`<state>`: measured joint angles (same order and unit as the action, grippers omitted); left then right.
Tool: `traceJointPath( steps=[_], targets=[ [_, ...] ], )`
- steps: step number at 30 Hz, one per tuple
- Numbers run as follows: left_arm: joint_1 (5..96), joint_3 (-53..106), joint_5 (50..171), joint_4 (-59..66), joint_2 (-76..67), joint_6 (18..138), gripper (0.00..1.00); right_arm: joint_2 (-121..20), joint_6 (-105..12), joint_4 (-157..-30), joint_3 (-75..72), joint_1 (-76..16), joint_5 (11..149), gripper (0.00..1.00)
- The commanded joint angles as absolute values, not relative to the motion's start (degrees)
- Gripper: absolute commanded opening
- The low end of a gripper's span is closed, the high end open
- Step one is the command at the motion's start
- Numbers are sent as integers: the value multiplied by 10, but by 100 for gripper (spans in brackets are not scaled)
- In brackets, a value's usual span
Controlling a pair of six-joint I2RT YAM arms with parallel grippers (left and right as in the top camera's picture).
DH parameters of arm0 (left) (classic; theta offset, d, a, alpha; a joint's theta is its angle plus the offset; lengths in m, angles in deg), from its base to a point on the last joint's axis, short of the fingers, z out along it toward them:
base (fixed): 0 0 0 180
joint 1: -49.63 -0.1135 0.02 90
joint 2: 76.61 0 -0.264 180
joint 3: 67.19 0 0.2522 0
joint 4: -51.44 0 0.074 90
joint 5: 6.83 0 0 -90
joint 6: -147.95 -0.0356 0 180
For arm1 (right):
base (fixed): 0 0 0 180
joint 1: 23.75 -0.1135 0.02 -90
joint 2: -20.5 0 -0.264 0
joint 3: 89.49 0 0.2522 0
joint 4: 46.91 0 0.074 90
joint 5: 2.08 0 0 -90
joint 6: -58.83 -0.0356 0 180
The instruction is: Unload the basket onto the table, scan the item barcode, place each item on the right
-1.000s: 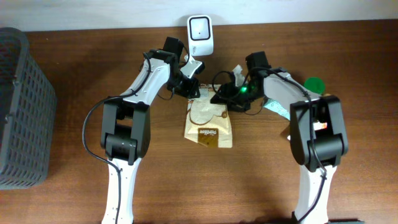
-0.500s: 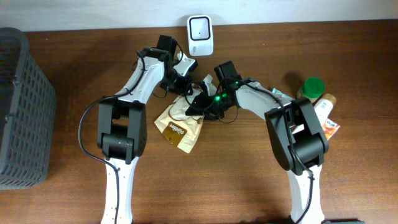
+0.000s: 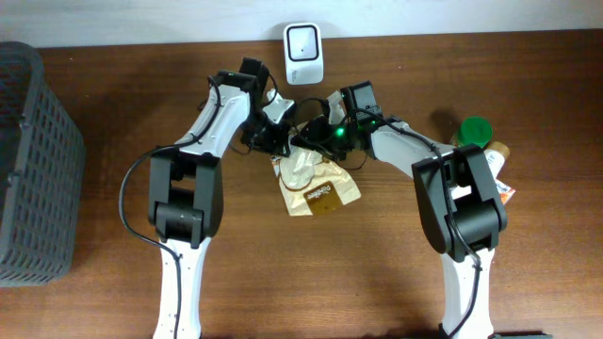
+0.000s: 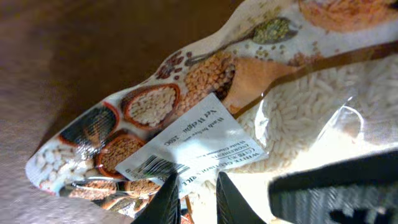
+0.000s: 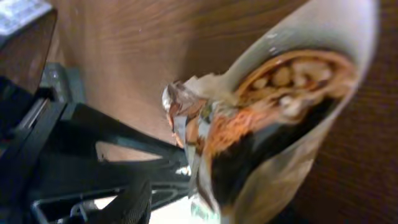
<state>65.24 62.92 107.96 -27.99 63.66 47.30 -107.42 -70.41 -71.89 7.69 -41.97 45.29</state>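
Left wrist alone shows barcode label (image 4: 189, 148) on pouch (image 4: 298, 118).

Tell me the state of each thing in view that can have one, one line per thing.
printed plastic grain bag: sealed, on the table, barcode label facing the left wrist camera
left gripper: shut on the bag's edge
right gripper: at the bag's top end, open or shut unclear
white barcode scanner: upright at the table's far edge
green-lidded jar: lid on
dark grey slatted basket: upright, inside not visible
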Motion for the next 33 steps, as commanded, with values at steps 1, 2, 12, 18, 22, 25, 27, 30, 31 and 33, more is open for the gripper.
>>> traceJointPath(
  steps=[1,2,12,18,22,25,27,30,31,33],
  targets=[
    [680,598,1094,-290,705,483,18,-1044,-661,-783,89,-428,449,46],
    [679,598,1094,-291,708,483,18,-1047,-633,-817,88,-429,449,46],
    [673,598,1095,-289,714,484,15,-1059,-616,-806,61,-439,467,4],
    [649,623,1093,-300,710,484,11,-1054,-580,-804,62,-433,463,4],
    [612,690,1084,-354,688,478,11,-1017,-521,-817,63,-424,450,4],
    [582,736,1074,-382,649,475,10,-979,-491,-841,64,-420,446,4],
    [565,746,1073,-383,617,475,11,-962,-471,-856,64,-420,439,4],
    [539,747,1071,-386,584,476,15,-944,-446,-859,64,-417,384,4],
    [533,747,1069,-388,581,476,16,-940,-447,-857,64,-415,370,4],
    [516,746,1067,-398,580,476,17,-920,-447,-856,70,-405,325,4]
  ],
)
